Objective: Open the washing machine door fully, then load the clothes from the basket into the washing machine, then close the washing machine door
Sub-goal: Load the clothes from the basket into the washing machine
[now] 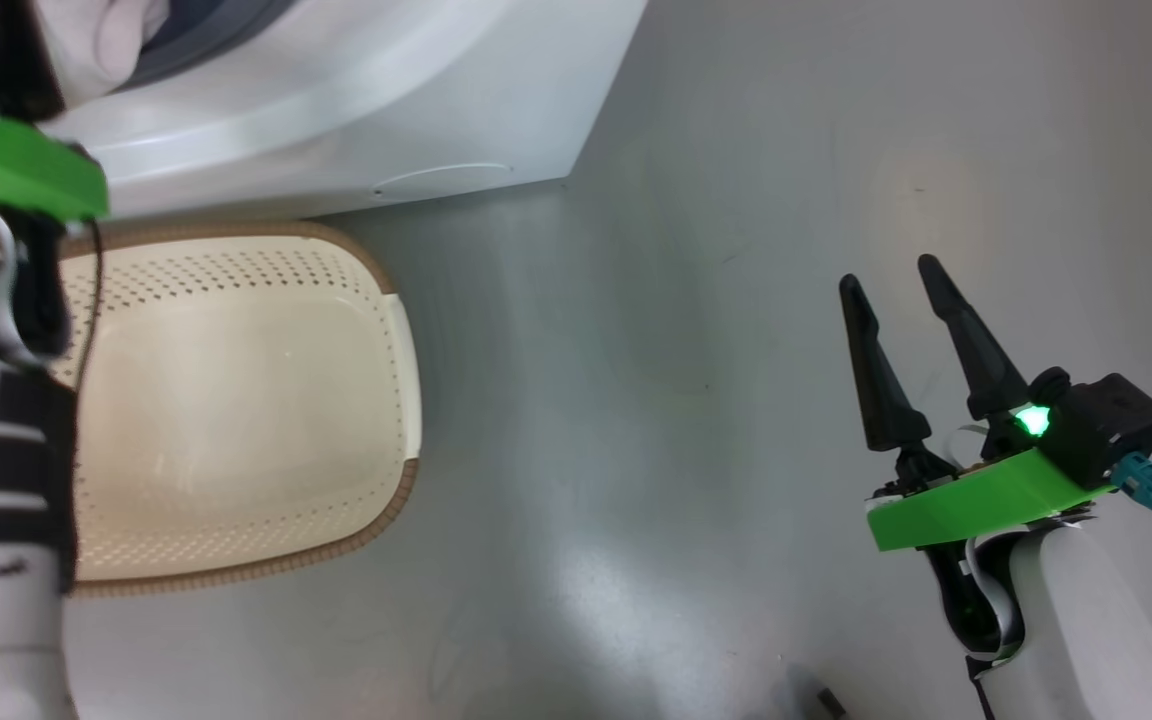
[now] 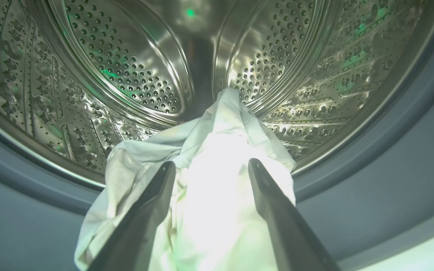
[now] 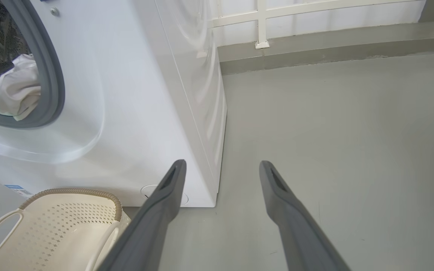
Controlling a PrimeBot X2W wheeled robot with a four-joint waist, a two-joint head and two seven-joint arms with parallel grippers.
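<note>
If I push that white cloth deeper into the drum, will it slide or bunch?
Probably floppy: the white cloth droops in folds over the grey gasket. It will likely bunch rather than slide whole, and its hanging part may slip back out.

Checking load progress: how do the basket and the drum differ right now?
The basket is bare inside where it shows; the drum has pale cloth bunched at its front lip, over the grey seal. The basket is matte cream plastic with a brown rim; the drum is shiny steel. The basket stands on the floor; the drum sits inside the washer. Both are perforated.
</note>
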